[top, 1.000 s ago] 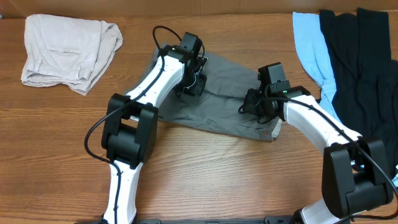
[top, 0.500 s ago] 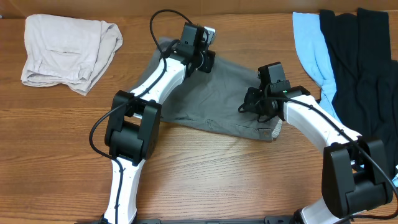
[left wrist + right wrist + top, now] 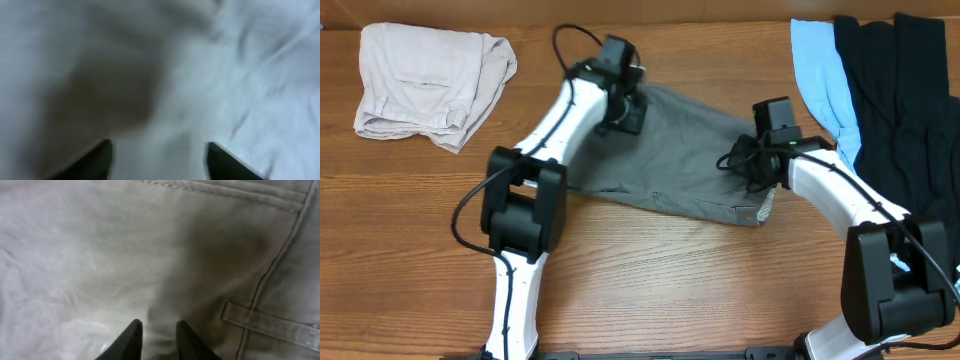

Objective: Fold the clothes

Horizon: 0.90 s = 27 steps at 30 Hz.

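The brown wood counter (image 3: 650, 270) holds the grey shorts (image 3: 690, 160) in its middle. The left tool (image 3: 159, 157) is spread wide over them. The right tool (image 3: 156, 339) looks almost closed; I cannot tell if it grasps.

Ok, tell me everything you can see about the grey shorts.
The shorts are mid-grey woven cloth, lying creased and mostly flat on the table. A belt loop, stitched seams and a paler inner waistband show. The left pincer is open over the far corner; the right pincer is slightly open over the cloth near the waistband.
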Each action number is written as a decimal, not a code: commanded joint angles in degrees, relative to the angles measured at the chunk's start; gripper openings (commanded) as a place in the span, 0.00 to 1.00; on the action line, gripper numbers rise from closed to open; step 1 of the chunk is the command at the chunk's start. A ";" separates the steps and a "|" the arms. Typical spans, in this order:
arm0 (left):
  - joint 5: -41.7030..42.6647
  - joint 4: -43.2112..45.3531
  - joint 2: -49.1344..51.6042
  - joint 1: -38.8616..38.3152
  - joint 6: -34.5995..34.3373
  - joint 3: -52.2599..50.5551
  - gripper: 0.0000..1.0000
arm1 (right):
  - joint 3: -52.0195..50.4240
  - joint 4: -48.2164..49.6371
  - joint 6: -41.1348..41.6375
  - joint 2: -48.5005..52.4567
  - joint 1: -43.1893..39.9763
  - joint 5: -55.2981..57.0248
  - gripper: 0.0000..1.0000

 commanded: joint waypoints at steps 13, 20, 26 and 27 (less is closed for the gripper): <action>-3.39 -15.72 -3.08 7.02 10.56 9.03 0.76 | 0.17 -8.61 -2.97 -11.74 0.04 -9.05 0.75; -4.31 -15.17 -1.33 9.57 10.71 8.04 0.39 | 0.17 -12.44 -4.74 -17.46 -0.63 -6.86 0.83; -2.56 -13.70 1.88 9.75 10.73 7.98 0.08 | 0.17 -13.29 -5.09 -17.42 -1.03 -6.54 0.83; -2.51 -13.46 2.40 9.64 10.71 7.98 0.04 | 0.17 -13.33 -5.11 -17.42 -1.03 -6.54 0.84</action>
